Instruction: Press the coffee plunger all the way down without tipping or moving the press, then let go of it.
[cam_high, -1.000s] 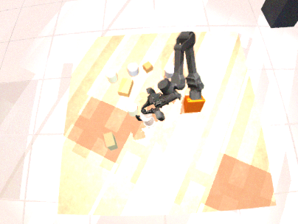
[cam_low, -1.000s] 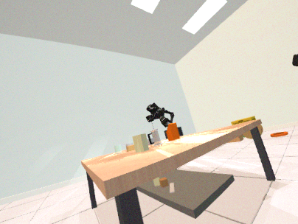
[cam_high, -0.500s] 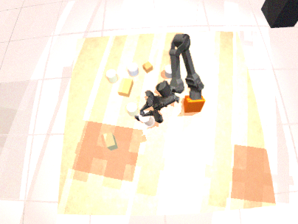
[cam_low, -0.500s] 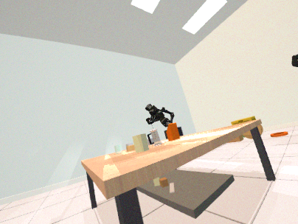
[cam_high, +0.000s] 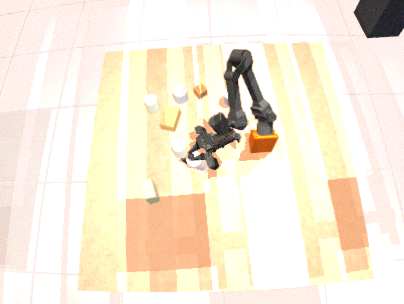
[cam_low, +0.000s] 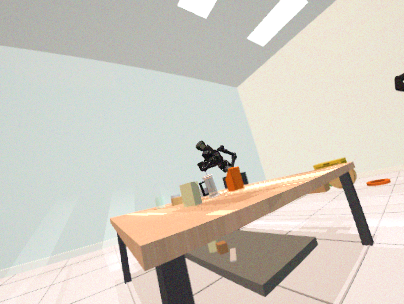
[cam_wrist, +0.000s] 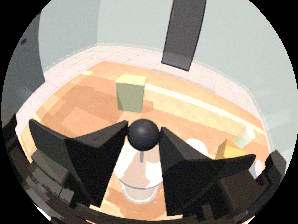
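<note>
Looks like a bare test room or lab to me: pale tiled floor (cam_low: 320, 270), plain walls, two ceiling light panels (cam_low: 276, 21), and just one long wooden desk (cam_low: 210, 225) on dark legs with a small robot arm (cam_low: 215, 157) bolted on top.

We see a black knob (cam_wrist: 143, 135), dark grey arm (cam_high: 243, 90) on an orange base (cam_high: 263, 142), and a yellow-and-orange striped table (cam_high: 300, 210)

end effector (cam_wrist: 144, 145) above press (cam_wrist: 141, 183) | knob (cam_wrist: 143, 135) between fingers
</note>
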